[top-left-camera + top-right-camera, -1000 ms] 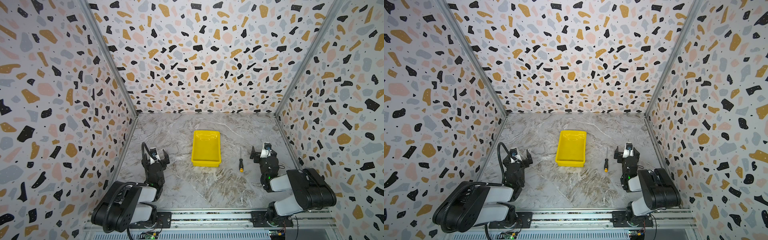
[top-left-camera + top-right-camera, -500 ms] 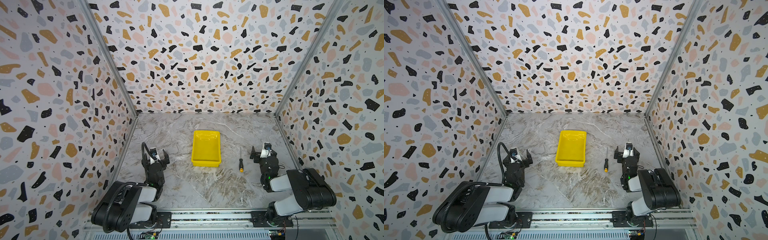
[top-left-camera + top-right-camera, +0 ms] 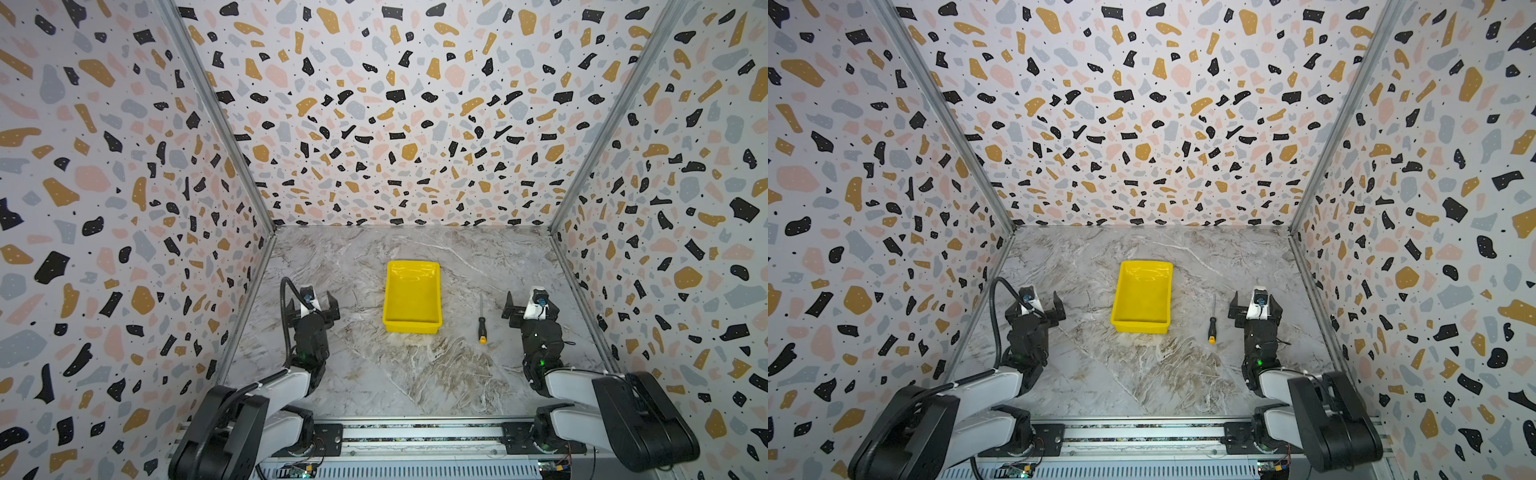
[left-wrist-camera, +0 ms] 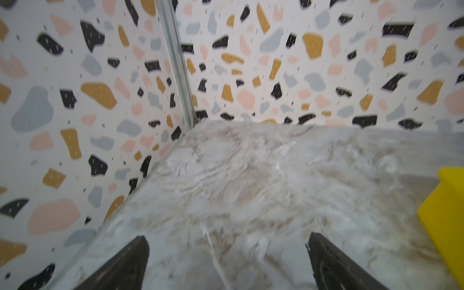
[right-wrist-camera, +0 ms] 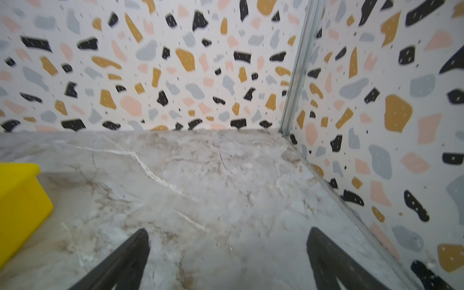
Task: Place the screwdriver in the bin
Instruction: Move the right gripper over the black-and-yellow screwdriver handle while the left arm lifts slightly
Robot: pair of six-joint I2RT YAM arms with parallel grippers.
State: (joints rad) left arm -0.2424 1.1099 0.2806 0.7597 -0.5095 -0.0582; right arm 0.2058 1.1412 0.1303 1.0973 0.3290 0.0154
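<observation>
Near the left edge of the table (image 3: 374, 374) my left gripper (image 3: 311, 305) sits, jaws apart, empty. Mid-table the yellow bin (image 3: 411, 326) holds nothing. Just right of it lies the screwdriver (image 3: 481, 325), near my right gripper (image 3: 531, 307), jaws spread: that arm should fetch it.

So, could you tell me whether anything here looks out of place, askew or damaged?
Nothing stands out. The screwdriver lies flat on the table, beside the bin on the right arm's side and apart from it. The bin sits upright and empty. The left gripper and right gripper are open, holding nothing.
</observation>
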